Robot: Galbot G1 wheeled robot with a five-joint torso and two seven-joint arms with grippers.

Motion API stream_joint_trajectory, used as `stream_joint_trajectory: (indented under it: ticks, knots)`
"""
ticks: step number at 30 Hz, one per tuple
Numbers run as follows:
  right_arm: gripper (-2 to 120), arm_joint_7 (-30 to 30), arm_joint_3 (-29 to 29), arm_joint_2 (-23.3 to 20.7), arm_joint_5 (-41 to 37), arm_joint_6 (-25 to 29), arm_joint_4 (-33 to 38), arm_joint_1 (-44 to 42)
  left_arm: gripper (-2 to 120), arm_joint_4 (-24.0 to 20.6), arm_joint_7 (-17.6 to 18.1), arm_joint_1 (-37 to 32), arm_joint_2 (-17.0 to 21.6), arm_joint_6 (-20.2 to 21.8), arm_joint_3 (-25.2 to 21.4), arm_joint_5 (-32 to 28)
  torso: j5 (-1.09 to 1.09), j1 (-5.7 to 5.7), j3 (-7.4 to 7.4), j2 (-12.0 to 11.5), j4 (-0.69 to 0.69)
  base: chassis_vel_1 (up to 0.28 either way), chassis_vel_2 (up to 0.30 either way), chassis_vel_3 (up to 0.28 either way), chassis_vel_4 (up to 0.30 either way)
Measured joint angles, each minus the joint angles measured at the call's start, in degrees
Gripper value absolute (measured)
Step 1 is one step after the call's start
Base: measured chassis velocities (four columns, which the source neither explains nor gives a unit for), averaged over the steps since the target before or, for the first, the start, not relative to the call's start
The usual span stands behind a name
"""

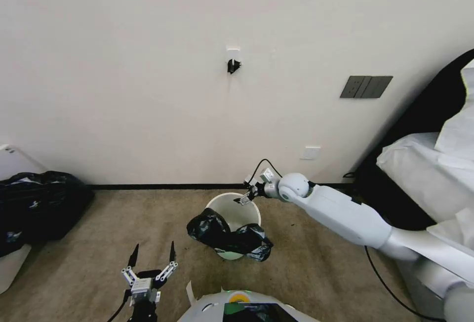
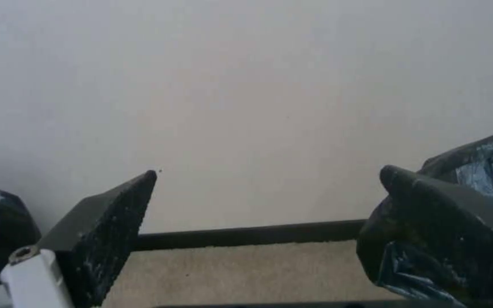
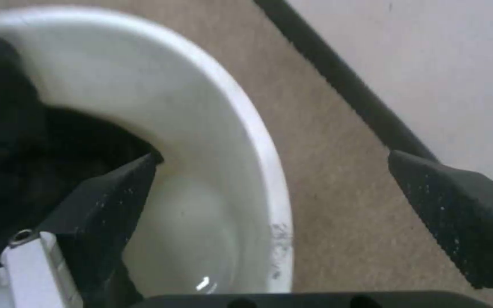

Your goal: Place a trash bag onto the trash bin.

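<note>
Down on the beige carpet near the dark baseboard, the head view shows the small round white plastic trash bin standing close to the wall, with the thin glossy black plastic trash bag draped over its near rim and spilling down the outside. The right gripper hangs over the bin's far rim, fingers spread and holding nothing. The left gripper sits low by the robot's base, well apart from the bin, jaws wide and empty. A larger bulging black bag rests by the wall on the left.

From the left wrist, the left gripper's two dark fingers stand far apart against the white wall, crinkled black plastic visible behind one of them.

From the right wrist, the right gripper straddles the bin's rim, one finger inside, one outside over carpet; the bag darkens the bin's interior.
</note>
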State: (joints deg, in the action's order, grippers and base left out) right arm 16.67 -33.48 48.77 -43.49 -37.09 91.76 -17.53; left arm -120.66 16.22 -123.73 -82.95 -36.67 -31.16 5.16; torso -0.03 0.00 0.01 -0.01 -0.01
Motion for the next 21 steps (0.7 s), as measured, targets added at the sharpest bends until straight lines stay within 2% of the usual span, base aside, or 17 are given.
stream_joint_trajectory:
  ticks: [8, 13, 15, 16, 20, 21]
  knots:
    - [97, 1.29, -3.2, 2.25, 1.64, -0.75, -5.12, 2.05, 100, 0.56, 0.21, 0.02, -0.32, -0.36, 0.21, -0.13, 0.03, 0.0, 0.0, 0.0, 0.01, 0.0, 0.0, 0.0, 0.0]
    - [82, 1.29, -3.86, 2.89, 1.58, -1.06, -6.96, 2.53, 100, 0.56, 0.23, -0.01, -0.54, -0.38, 0.39, -0.15, 0.03, 0.0, 0.0, 0.0, 0.01, 0.0, 0.0, 0.0, 0.0]
    - [71, 1.27, -3.95, 2.9, 0.73, -1.32, -7.3, 2.65, 100, 0.53, 0.23, -0.02, -0.62, -0.38, 0.55, -0.14, 0.02, 0.0, -0.01, 0.0, 0.01, 0.0, 0.0, 0.0, 0.0]
    - [71, 1.27, -3.95, 2.9, 0.73, -1.32, -7.3, 2.65, 100, 0.53, 0.23, -0.02, -0.62, -0.38, 0.55, -0.14, 0.02, 0.0, -0.01, 0.0, 0.01, 0.0, 0.0, 0.0, 0.0]
    - [55, 1.09, -3.86, 2.78, -0.6, -1.83, -7.15, 2.49, 100, 0.53, 0.23, -0.01, -0.63, -0.37, 0.6, -0.12, 0.02, 0.0, -0.01, 0.0, 0.01, 0.0, 0.0, 0.0, 0.0]
    - [55, 1.09, -3.86, 2.78, -0.6, -1.83, -7.15, 2.49, 100, 0.53, 0.23, -0.01, -0.63, -0.37, 0.6, -0.12, 0.02, 0.0, -0.01, 0.0, 0.01, 0.0, 0.0, 0.0, 0.0]
